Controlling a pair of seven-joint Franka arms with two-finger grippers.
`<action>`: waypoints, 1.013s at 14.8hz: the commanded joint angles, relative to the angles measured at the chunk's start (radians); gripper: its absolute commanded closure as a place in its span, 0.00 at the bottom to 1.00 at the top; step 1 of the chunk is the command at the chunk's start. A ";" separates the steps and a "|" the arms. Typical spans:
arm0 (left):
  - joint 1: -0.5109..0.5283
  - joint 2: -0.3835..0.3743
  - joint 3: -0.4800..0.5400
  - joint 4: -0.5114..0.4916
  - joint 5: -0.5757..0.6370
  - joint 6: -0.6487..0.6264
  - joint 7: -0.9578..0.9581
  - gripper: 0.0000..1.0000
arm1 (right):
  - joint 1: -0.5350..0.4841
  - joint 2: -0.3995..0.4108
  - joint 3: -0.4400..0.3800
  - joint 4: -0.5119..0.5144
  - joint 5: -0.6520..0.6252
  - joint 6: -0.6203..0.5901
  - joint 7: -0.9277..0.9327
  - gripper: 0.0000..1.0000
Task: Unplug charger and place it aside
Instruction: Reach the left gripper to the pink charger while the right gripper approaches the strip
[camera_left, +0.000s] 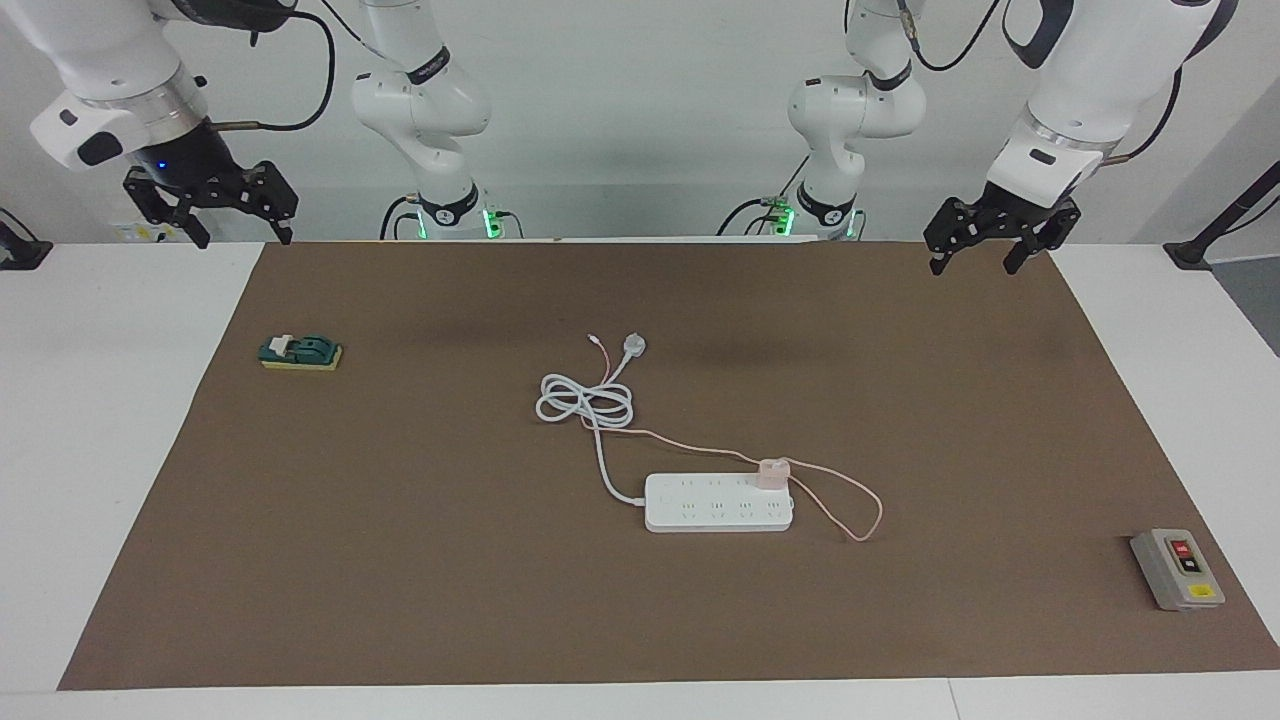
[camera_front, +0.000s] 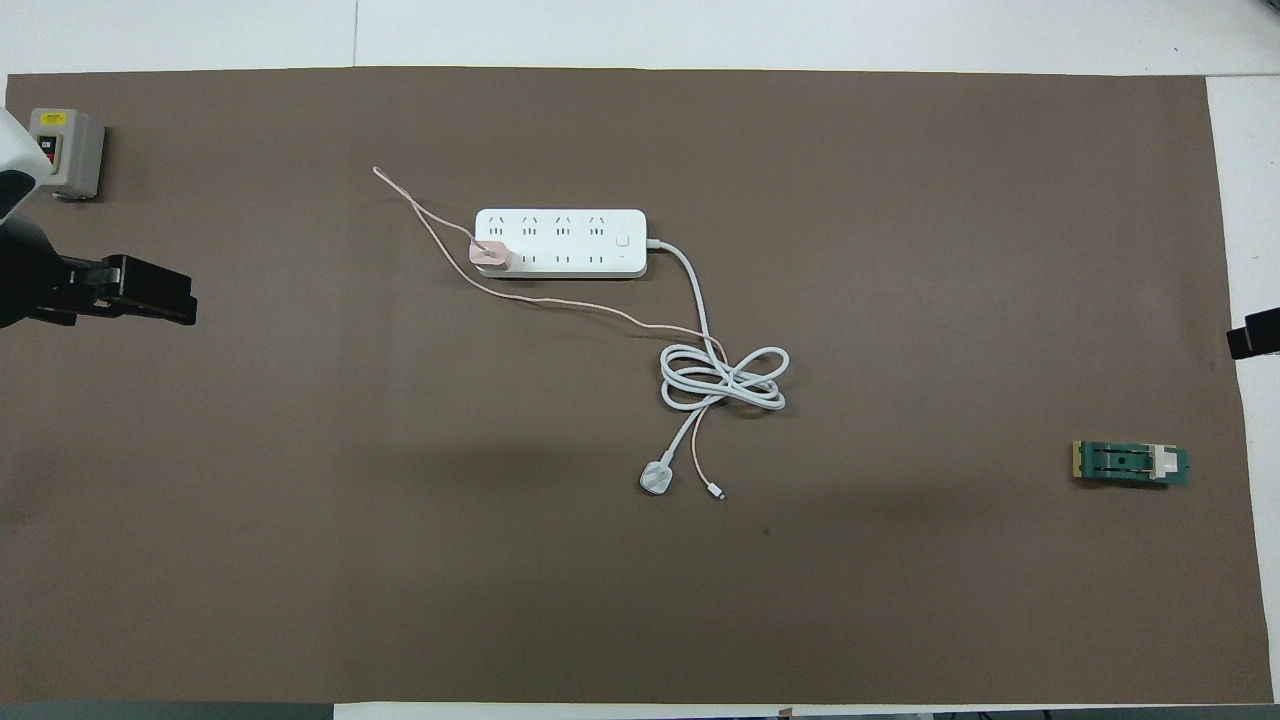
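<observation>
The pale pink charger (camera_left: 773, 472) (camera_front: 490, 256) is plugged into the long white power strip (camera_left: 718, 503) (camera_front: 560, 243), at the strip's end toward the left arm's end of the table. Its thin pink cable (camera_left: 850, 505) (camera_front: 560, 303) loops beside the strip and runs nearer to the robots. My left gripper (camera_left: 978, 262) (camera_front: 150, 292) is open, empty and raised over the mat's left arm end, about midway between front and back. My right gripper (camera_left: 240, 232) is open and empty, raised by the middle of the mat's edge at its own end. Only its tip (camera_front: 1255, 335) shows in the overhead view.
The strip's thick white cord (camera_left: 585, 402) (camera_front: 722, 380) lies coiled nearer to the robots, ending in a round white plug (camera_left: 633, 346) (camera_front: 657, 479). A green block (camera_left: 300, 352) (camera_front: 1130, 464) lies toward the right arm's end. A grey switch box (camera_left: 1177, 568) (camera_front: 65, 150) sits toward the left arm's end.
</observation>
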 joint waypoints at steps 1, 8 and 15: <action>-0.012 -0.034 0.008 -0.037 0.013 -0.002 0.008 0.00 | -0.014 -0.015 0.009 -0.009 -0.010 -0.011 -0.005 0.00; -0.012 -0.038 0.006 -0.039 0.011 -0.013 -0.209 0.00 | -0.012 -0.025 0.009 -0.025 -0.010 -0.044 0.042 0.00; -0.096 -0.023 -0.002 -0.053 -0.010 0.033 -0.833 0.00 | 0.047 -0.012 0.025 -0.092 0.111 -0.001 0.508 0.00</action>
